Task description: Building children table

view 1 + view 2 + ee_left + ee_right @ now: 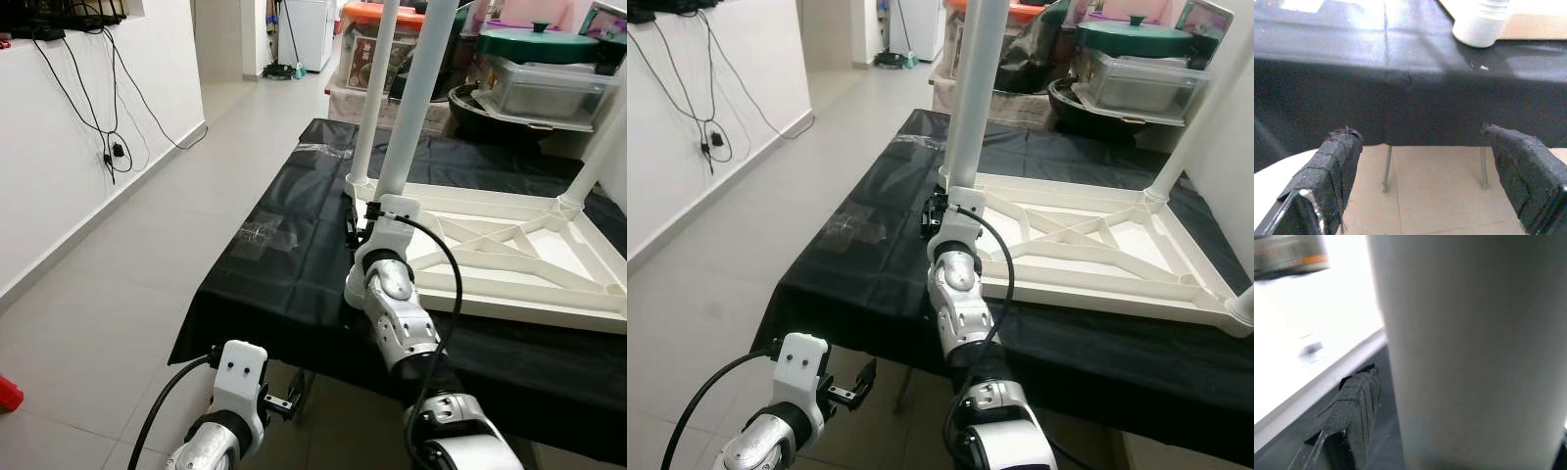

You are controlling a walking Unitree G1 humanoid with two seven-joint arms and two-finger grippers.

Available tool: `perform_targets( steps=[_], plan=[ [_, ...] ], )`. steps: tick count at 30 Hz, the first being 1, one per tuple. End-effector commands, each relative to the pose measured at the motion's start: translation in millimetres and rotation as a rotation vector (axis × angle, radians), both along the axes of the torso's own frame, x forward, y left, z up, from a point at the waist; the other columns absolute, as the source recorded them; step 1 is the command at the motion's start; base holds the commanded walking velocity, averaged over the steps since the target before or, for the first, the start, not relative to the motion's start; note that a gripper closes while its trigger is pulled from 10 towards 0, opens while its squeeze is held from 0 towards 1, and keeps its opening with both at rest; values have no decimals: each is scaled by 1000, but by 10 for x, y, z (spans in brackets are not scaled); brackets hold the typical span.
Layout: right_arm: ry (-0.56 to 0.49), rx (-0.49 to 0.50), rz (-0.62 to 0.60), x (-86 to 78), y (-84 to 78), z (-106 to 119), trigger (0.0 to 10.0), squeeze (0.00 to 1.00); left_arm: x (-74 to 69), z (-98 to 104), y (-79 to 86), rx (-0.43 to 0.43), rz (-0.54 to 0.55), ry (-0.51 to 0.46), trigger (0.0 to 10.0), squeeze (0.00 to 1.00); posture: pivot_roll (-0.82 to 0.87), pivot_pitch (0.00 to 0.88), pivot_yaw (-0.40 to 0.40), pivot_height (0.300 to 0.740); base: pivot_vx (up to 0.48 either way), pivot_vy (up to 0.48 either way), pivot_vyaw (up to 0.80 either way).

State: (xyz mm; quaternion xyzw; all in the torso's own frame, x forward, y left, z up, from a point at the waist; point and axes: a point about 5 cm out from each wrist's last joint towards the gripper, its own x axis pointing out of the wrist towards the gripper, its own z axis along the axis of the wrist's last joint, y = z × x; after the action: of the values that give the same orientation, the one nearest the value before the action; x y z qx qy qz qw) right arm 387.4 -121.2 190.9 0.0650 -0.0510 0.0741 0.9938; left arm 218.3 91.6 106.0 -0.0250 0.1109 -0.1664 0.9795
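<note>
The white children table (1087,250) is lying upside down on the worktop (872,255), which a black cloth is covering. Its ribbed underside is facing up, and white legs are standing upright in the corner sockets: the near-left leg (972,93) is rising by the robot's arm, another (374,93) is standing behind it in the left eye view, and one (1200,113) is at the far right corner. A leg end is also showing at the near right corner (1244,305).

The right end effector (355,220) is reaching to the foot of the near-left leg. In the right wrist view one black finger (1352,411) is lying just beside the leg, but I cannot tell if it is clenched. The left end effector (854,387) is hanging low before the worktop edge, released, with fingers (1337,161) apart.

I judge that the building is nearly finished: the legs seem mounted, and seating this leg firmly and turning the table upright are left.
</note>
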Motion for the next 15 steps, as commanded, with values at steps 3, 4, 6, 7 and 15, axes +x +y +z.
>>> perform_targets(
  steps=[3, 4, 6, 7, 15],
  plan=[
    [-12, 23, 271, 72, -79, 123, 10000, 0, 22, -34, -23, 3, -12, 4, 10000, 0, 49, 0, -77, 740, 0, 0, 0],
    [-9, 15, 373, 89, -74, 175, 10000, 0, 28, -31, -25, 5, -14, 0, 10000, 0, 55, 0, -81, 740, 0, 0, 0],
    [-9, 15, 373, 89, -74, 175, 10000, 0, 28, -31, -25, 5, -14, 0, 10000, 0, 55, 0, -81, 740, 0, 0, 0],
    [-1, 7, 489, 93, -34, 219, 10000, 0, 27, -32, -26, 7, -15, -2, 10000, 0, 64, 0, -85, 740, 0, 0, 0],
    [51, -85, 958, -24, 255, 228, 10000, 0, -12, -20, -27, 4, -24, -14, 10000, 0, 101, 0, -105, 740, 0, 0, 0]
  ],
)
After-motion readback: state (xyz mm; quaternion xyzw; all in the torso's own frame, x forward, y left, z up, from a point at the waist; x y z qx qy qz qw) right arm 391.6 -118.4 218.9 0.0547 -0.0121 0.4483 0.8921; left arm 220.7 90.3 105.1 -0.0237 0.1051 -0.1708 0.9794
